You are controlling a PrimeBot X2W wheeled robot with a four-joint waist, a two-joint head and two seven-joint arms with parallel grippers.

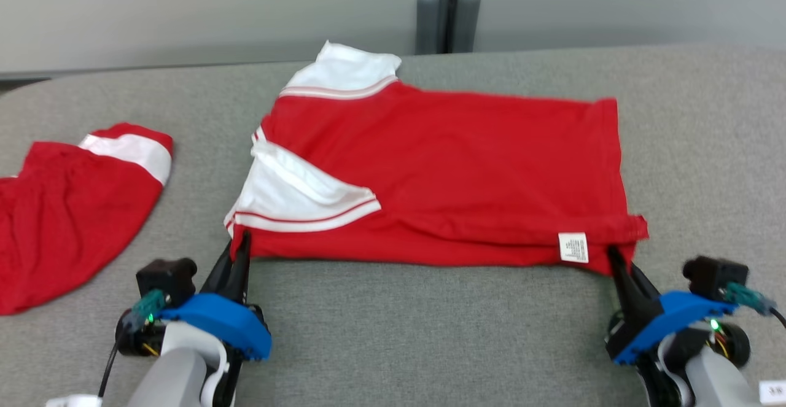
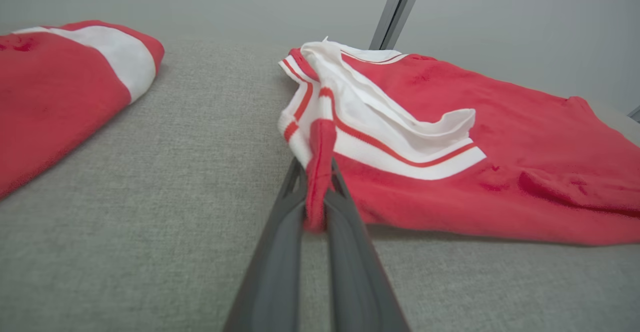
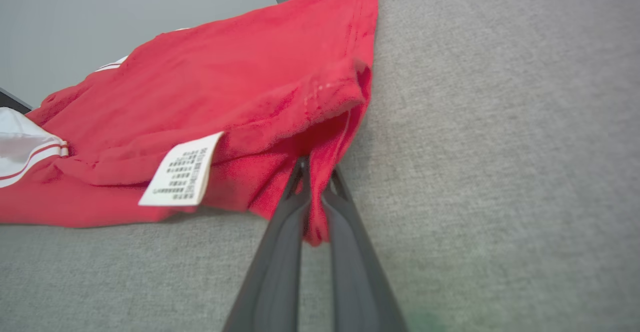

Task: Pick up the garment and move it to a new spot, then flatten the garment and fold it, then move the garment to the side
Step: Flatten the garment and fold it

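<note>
- The grey cloth table (image 1: 430,333) takes up most of the head view, with a pale wall behind it.
- The red garment (image 1: 479,167) lies spread in the middle of the head view. It has white sleeves with thin red stripes at its left end.
- A second red and white garment (image 1: 67,210) lies at the left edge, apart from the first one.
- A dark grey post (image 1: 448,8) stands at the top middle, behind the table.
- The left gripper (image 1: 242,241) is at the lower left. Its two fingers are pinched tight on the garment's near left corner.
- The right gripper (image 1: 611,256) is at the lower right. It is pinched tight on the garment's near right corner.
- A small white label (image 1: 573,247) hangs on the garment's near edge, just beside the right gripper. It has rows of tiny dark print, too small to read.
- A small white sticker (image 1: 772,388) sits in the bottom right corner. Its writing is too blurry to read.
</note>
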